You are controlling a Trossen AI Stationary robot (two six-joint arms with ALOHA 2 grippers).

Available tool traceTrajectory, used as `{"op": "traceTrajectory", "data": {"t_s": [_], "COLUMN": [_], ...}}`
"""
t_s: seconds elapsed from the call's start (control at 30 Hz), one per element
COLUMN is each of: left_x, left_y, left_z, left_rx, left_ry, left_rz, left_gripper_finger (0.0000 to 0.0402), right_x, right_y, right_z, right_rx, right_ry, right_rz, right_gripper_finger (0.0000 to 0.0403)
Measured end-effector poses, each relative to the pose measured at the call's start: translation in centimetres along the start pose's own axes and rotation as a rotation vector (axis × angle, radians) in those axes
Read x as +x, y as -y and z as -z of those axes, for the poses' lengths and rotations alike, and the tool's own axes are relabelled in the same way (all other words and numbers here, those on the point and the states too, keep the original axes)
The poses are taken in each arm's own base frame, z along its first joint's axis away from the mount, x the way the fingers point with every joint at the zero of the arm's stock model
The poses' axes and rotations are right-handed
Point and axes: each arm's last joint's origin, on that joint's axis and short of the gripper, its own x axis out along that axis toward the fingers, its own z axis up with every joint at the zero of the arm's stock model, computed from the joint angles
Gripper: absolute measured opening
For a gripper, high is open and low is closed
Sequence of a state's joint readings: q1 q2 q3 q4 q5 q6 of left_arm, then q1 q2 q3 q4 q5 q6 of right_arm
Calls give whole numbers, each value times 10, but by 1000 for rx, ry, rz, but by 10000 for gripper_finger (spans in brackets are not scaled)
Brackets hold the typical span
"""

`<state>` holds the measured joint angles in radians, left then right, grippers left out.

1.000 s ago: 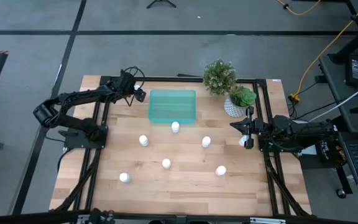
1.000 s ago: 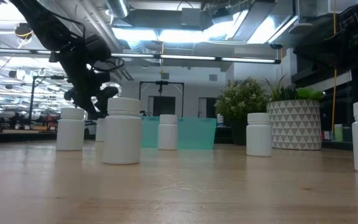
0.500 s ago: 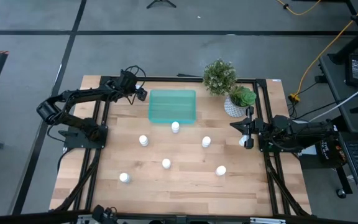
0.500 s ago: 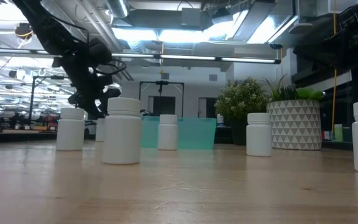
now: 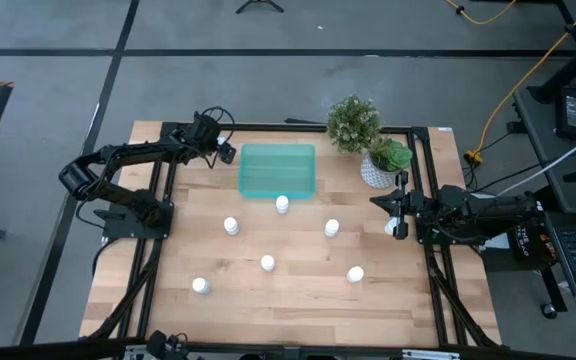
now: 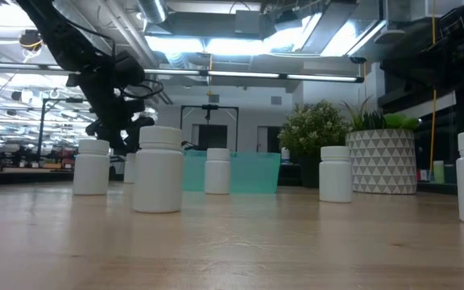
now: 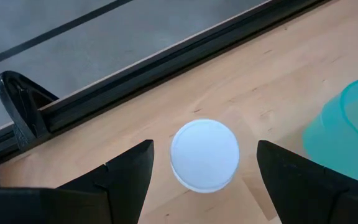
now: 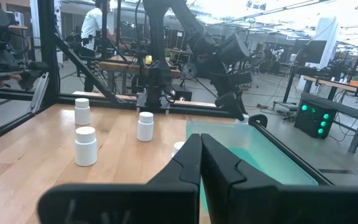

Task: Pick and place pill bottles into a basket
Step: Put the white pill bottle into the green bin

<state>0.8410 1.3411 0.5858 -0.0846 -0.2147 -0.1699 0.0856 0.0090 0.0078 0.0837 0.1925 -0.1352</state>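
Observation:
My left gripper (image 5: 218, 152) is open at the table's far left, beside the teal basket (image 5: 278, 148). In the left wrist view its fingers point down and stand on either side of a white pill bottle (image 7: 204, 155) without touching it. That bottle stands upright on the table near the basket's corner (image 7: 353, 137). Several more bottles stand upright on the wood, among them one at the basket's near edge (image 5: 282, 204), one at the middle (image 5: 267, 262) and one at the near left (image 5: 200, 285). My right gripper (image 5: 396, 215) is shut and empty at the table's right side, as the right wrist view (image 8: 201, 155) also shows.
A white patterned pot with a green plant (image 5: 376, 170) and a second bushy plant (image 5: 353, 122) stand at the far right. Black frame rails (image 5: 163, 200) run along the table's left and right sides. A person (image 8: 95, 22) stands in the room beyond the table.
My left gripper has shifted slightly downward over the bottle beside the basket in the first half second, then kept still. Its fingers stay open.

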Motion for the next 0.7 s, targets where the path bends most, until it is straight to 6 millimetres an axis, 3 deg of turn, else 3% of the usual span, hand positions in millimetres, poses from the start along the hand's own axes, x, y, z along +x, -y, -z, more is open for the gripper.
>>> {"op": "traceTrajectory", "data": {"t_s": [0.7], "left_x": [0], "left_y": [0], "left_z": [-1], "left_rx": [0], "left_ry": [6], "left_rz": [0], "left_gripper_finger": [278], "right_x": [0], "right_y": [0], "right_z": [0], "right_rx": [2], "right_ry": [0], "right_rz": [0], "right_gripper_finger": [10]}}
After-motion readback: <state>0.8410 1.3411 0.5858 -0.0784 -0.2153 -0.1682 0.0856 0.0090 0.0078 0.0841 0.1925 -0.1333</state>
